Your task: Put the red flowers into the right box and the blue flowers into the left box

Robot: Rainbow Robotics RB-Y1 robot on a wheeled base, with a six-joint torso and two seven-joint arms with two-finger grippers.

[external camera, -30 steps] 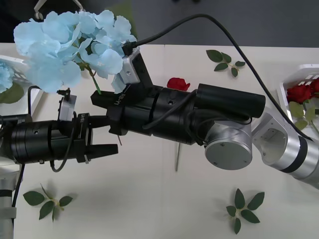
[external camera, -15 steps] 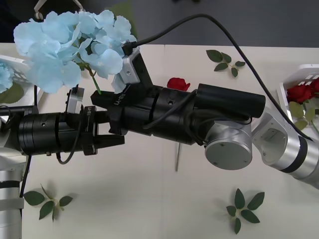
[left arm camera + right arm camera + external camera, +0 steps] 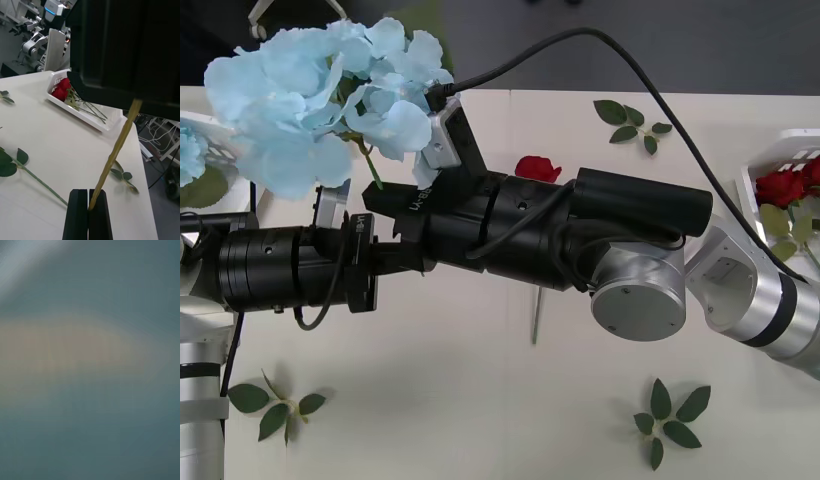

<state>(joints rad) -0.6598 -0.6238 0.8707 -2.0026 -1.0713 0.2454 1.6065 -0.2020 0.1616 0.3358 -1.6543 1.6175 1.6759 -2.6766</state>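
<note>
A big blue flower (image 3: 320, 95) is held high over the table's left side. Its stem runs down into my right gripper (image 3: 378, 198), which reaches across from the right and is shut on it. Just below, my left gripper (image 3: 398, 264) comes in from the left. In the left wrist view its black fingers (image 3: 78, 213) are shut on the stem's lower end (image 3: 112, 161). One red flower (image 3: 537, 167) lies on the table behind the right arm. More red flowers (image 3: 783, 186) lie in the right box (image 3: 770, 150). The left box (image 3: 215, 135) holds another blue flower (image 3: 188, 150).
Loose green leaf sprigs lie at the back (image 3: 632, 122), the front right (image 3: 670, 420) and the front left (image 3: 275, 405). The lying rose's stem (image 3: 535, 320) sticks out under the right arm. The crossed arms take up the table's middle.
The left gripper, open a second ago, has moved right and slightly up under the right gripper and shut on the stem. The blue flower has tilted slightly.
</note>
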